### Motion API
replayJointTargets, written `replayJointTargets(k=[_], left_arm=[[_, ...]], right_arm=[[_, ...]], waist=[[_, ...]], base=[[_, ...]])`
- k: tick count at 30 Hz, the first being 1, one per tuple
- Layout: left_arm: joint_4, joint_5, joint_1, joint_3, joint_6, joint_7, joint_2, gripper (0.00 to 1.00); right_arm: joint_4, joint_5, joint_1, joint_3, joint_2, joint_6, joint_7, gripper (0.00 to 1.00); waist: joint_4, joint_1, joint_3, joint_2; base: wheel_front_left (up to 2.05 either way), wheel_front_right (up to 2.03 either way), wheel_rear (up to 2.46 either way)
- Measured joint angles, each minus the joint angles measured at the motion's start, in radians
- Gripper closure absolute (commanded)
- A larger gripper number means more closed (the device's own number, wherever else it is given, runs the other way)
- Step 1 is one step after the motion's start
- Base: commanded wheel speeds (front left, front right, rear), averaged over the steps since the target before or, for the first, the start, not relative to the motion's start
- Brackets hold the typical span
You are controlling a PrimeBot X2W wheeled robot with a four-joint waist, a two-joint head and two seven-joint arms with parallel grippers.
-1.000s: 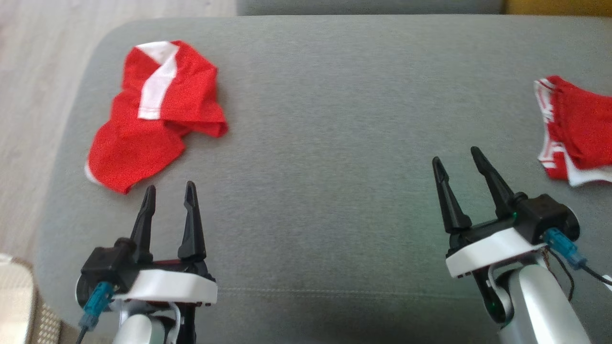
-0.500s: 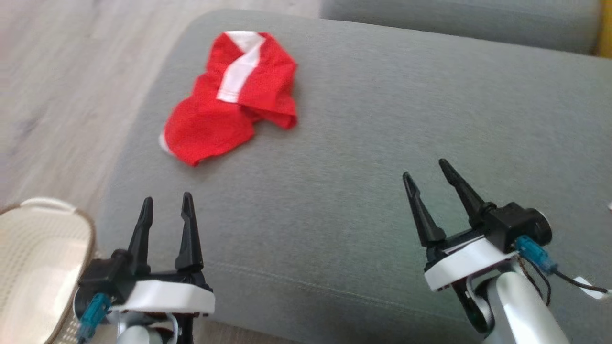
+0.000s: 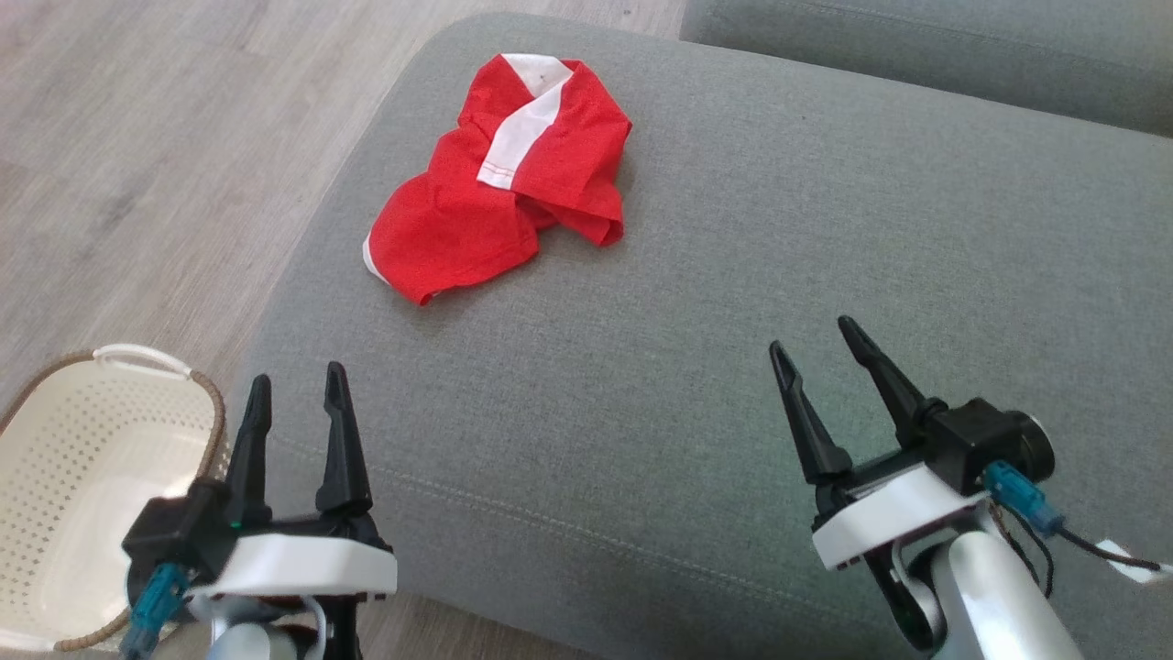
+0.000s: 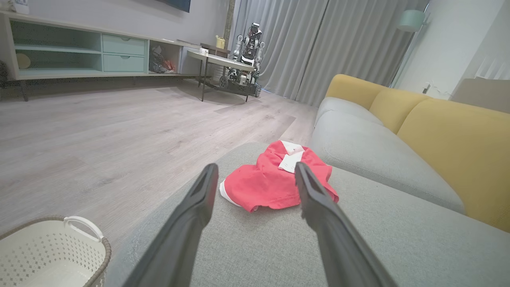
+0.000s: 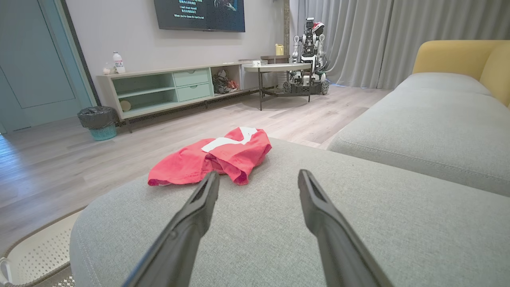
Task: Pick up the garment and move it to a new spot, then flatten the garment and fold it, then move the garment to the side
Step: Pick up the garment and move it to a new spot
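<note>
A crumpled red garment with a white stripe lies on the grey cushion, near its far left end. In the left wrist view the garment sits straight ahead between the fingers, some way off. From the right wrist it appears as the garment ahead and to the left. My left gripper hovers open over the cushion's front left corner, nothing between its fingers. Further right, above the cushion's front, my right gripper is open and empty too.
A cream perforated basket stands on the wood floor beside the cushion's front left corner. The sofa's yellow backrest rises behind a second grey seat. Across the room are a low cabinet, a small table and another robot.
The head camera has swung left: the garment now sits nearer the picture's middle, the basket has come into view, and a second red piece at the right has left it. Both grippers stay open.
</note>
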Motion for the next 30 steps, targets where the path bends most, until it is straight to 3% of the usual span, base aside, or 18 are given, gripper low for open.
replayJointTargets(k=[13, 18, 21, 25, 30], left_arm=[[-0.018, 0.017, -0.024, 0.046, 0.007, 0.000, 0.000, 0.00], [0.011, 0.014, -0.125, 0.082, -0.034, 0.000, -0.002, 0.00], [0.059, 0.016, -0.208, 0.089, -0.083, 0.000, -0.004, 0.00], [0.186, 0.024, -0.328, 0.093, -0.158, 0.000, -0.007, 0.00], [0.359, 0.004, -0.515, 0.073, -0.209, 0.025, 0.022, 0.00]], right_arm=[[-0.020, -0.038, 0.002, -0.006, 0.000, 0.000, 0.000, 0.00], [-0.045, -0.083, -0.042, -0.020, -0.005, 0.000, 0.000, 0.00], [-0.075, -0.094, -0.075, -0.033, -0.015, 0.000, 0.000, 0.00], [-0.112, -0.110, -0.091, -0.046, -0.043, 0.000, 0.000, 0.00], [-0.174, -0.119, -0.112, -0.049, -0.063, 0.000, 0.006, 0.00]], waist=[[-0.021, 0.0000, 0.062, 0.0000], [-0.035, 0.0000, 0.138, 0.0000], [-0.047, 0.0000, 0.194, 0.0000], [-0.067, 0.0000, 0.267, 0.0000], [-0.103, 0.0002, 0.341, 0.0000]], base=[[0.00, 0.00, 0.00], [0.00, 0.00, 0.00], [0.00, 0.00, 0.00], [0.00, 0.00, 0.00], [0.00, 0.00, 0.00]])
